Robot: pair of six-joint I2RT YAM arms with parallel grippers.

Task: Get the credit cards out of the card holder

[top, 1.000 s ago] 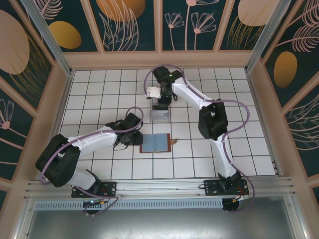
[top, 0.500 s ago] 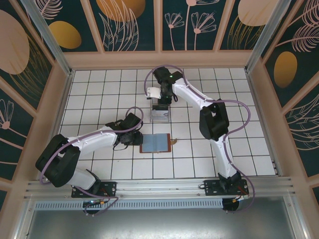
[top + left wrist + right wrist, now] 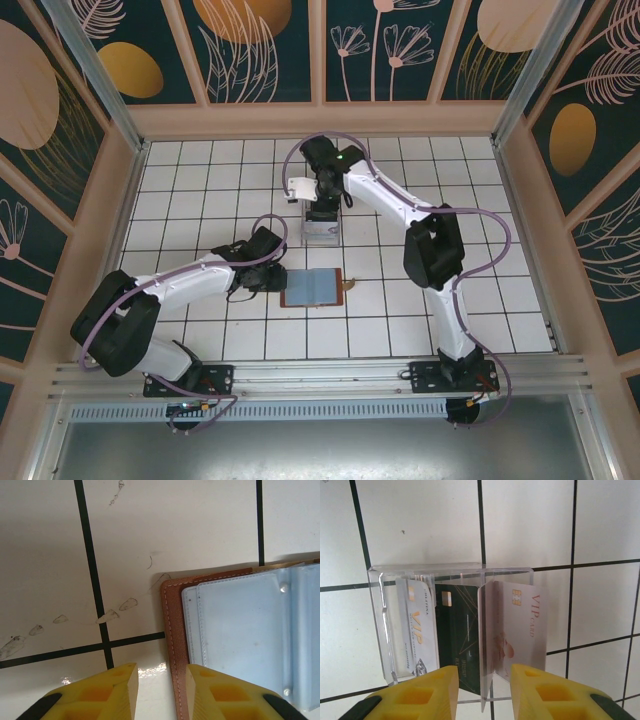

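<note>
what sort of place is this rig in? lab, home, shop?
Most likely a purpose-built robot test cell, not a home or shop: white tiled tabletop, printed floral wall panels boxing it in, aluminium mounting rail along the near edge.

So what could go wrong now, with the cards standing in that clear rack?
The right gripper sits over the clear stand, straddling the dark card: a sideways move might snag it or tip the stand. The pale pink card seems to lean past the stand's edge and could slip out.
</note>
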